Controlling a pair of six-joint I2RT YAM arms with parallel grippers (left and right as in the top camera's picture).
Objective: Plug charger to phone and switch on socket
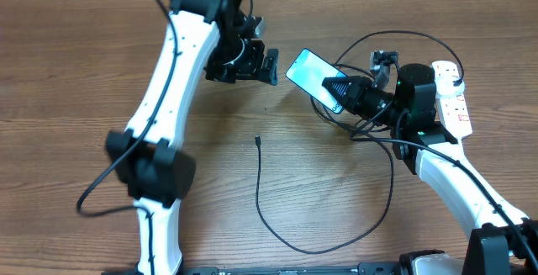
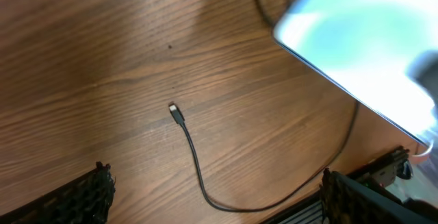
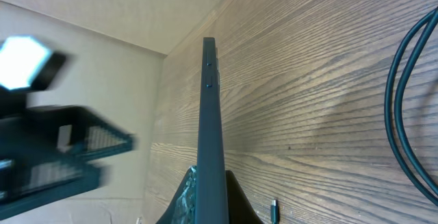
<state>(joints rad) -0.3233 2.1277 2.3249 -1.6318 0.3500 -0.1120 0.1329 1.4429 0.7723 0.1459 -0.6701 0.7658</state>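
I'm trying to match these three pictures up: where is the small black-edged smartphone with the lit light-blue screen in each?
Overhead: the lit black-edged smartphone sits upper right of centre, held by the right gripper.
Left wrist: top right, a blurred bright screen.
Right wrist: centre, seen edge-on.
Shared landmark: the thin black cable's connector tip.
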